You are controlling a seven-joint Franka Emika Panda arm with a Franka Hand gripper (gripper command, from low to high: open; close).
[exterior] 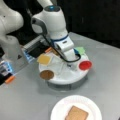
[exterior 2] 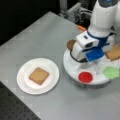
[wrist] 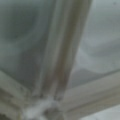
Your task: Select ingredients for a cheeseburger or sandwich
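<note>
jaws low over the middle of the white round tray (exterior: 62, 76); spread or pressed together, cannot tell. around them on the tray: cheese (exterior: 44, 59), patty (exterior: 47, 74), red disc (exterior: 85, 65), lettuce (exterior 2: 111, 72), toast (exterior 2: 114, 52). another toast slice (exterior 2: 38, 75) on the paper plate (exterior 2: 25, 85), on the grey surface (exterior: 22, 100).

end effector (exterior: 70, 65) fingertips hidden, toast slice (exterior: 76, 114) cut off

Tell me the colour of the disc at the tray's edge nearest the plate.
The disc is red, clearest in a front view.
</note>
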